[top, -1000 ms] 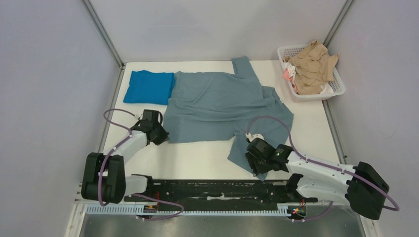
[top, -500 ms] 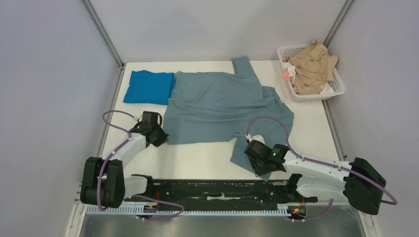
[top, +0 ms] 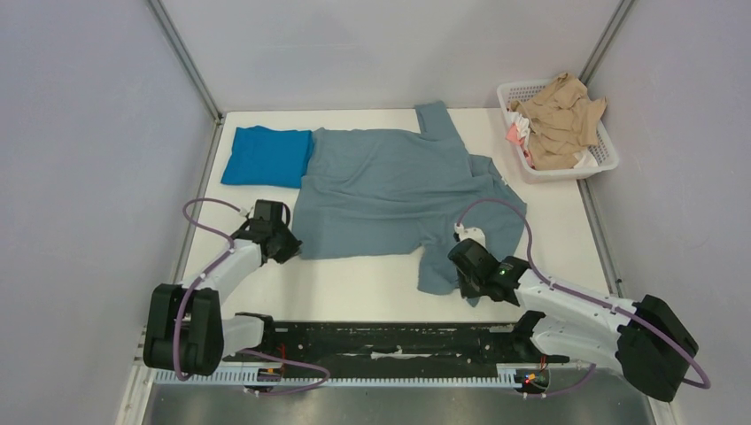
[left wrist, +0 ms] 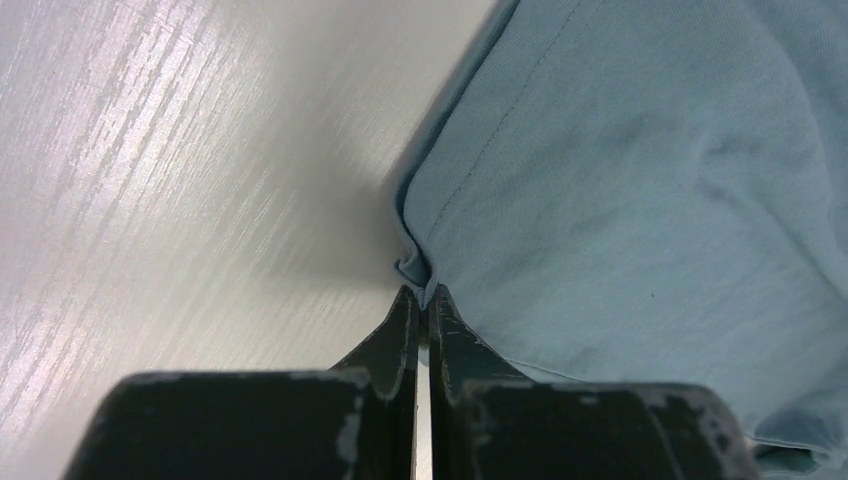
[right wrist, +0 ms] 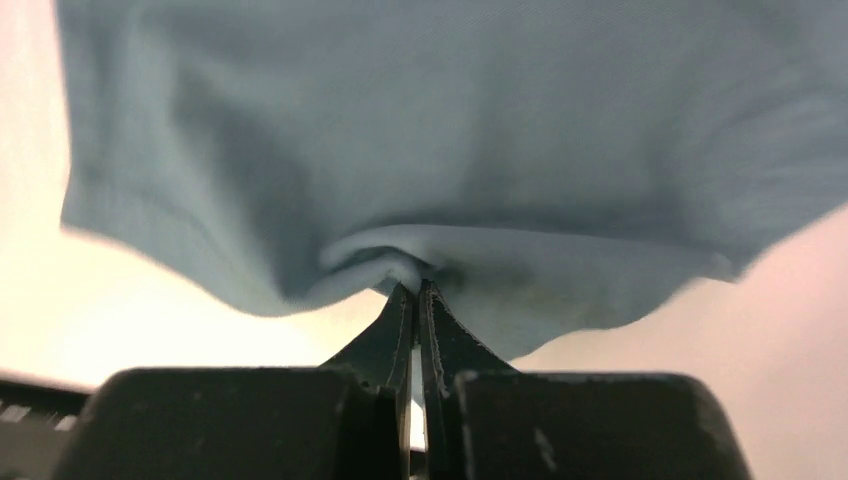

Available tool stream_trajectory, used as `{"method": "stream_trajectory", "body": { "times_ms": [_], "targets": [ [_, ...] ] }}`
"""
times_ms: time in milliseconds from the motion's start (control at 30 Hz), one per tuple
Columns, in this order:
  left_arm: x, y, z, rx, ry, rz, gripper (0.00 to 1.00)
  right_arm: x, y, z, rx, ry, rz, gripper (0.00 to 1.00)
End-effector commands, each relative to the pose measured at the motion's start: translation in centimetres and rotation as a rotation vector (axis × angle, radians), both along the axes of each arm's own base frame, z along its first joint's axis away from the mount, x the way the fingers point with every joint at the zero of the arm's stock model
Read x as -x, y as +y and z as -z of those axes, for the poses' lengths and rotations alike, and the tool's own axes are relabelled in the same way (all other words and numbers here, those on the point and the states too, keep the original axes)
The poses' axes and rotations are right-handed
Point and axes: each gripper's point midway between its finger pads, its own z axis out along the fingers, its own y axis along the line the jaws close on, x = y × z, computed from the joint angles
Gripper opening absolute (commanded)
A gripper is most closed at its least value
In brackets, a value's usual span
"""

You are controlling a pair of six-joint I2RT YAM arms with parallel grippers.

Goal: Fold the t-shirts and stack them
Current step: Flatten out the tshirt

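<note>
Two t-shirts lay on the white tabletop (top: 354, 288). The slate grey-blue t-shirt (top: 390, 186) was spread mostly flat across the middle and wrinkled. One sleeve pointed toward the far edge, and the shirt's right part was bunched and trailed toward the near edge. The cobalt blue t-shirt (top: 264, 157) sat folded at the far left. Its right edge met the grey-blue shirt's left edge; which lay on top could not be told.

Left hand (left wrist: 421, 298): jaws closed on the grey-blue shirt's near-left corner. The stitched hem was pinched into a small fold at the fingertips, and the corner was low against the tabletop.

Right hand (right wrist: 416, 290): jaws closed on a pucker of the same shirt at its near-right flap. The cloth was drawn into a ridge at the tips and hung loose to either side. From overhead, this hand sat over the part of the shirt nearest the arm bases, well apart from the left hand. Most of the shirt's near hem ran between the two hands.

The white lattice basket (top: 604, 159) stood at the far right corner of the tabletop, apart from both shirts. It held beige clothes (top: 558, 115) heaped above its rim, with bits of pink and white cloth showing beneath them. A purple cable (top: 491, 208) looped up over the right arm, and a second one arched beside the left arm
</note>
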Motion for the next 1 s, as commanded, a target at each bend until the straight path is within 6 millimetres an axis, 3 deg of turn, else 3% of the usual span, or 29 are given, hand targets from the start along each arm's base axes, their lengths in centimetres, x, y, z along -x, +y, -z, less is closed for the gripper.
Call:
{"method": "stream_trajectory", "body": {
  "times_ms": [0, 133, 267, 367, 533, 633, 733, 867, 967],
  "targets": [
    [-2.1, -0.2, -2.9, 0.017, -0.086, -0.022, 0.02, -6.3, -3.6, -4.6, 0.185, -0.334, 0.118, 0.00],
    [-3.8, -0.7, -7.1, 0.052, -0.198, -0.026, 0.02, -10.4, -4.6, -12.8, 0.164, -0.643, 0.265, 0.00],
    [-5.8, -1.5, -14.1, 0.099, -0.368, -0.003, 0.02, -12.7, -5.0, -21.8, 0.068, -0.912, 0.373, 0.00],
    [-7.2, -1.9, -20.5, 0.123, -0.515, 0.011, 0.02, -13.0, -6.0, -28.7, 0.024, -1.059, 0.426, 0.00],
    [-7.6, -1.6, -30.7, 0.121, -0.717, 0.014, 0.02, -12.1, -7.5, -38.6, -0.019, -1.240, 0.423, 0.00],
    [-6.9, -1.6, -37.0, 0.131, -0.842, 0.036, 0.02, -11.2, -7.4, -45.1, -0.094, -1.371, 0.363, 0.00],
    [-5.5, -1.5, -41.6, 0.131, -0.925, 0.052, 0.02, -9.8, -7.4, -50.2, -0.175, -1.467, 0.301, 0.00],
    [-2.1, -2.0, -47.2, 0.157, -1.047, 0.109, 0.02, -7.2, -7.7, -54.9, -0.286, -1.578, 0.219, 0.00],
    [0.9, -2.4, -50.2, 0.178, -1.128, 0.160, 0.02, -4.6, -7.5, -57.1, -0.392, -1.646, 0.103, 0.00]
  ]
}}
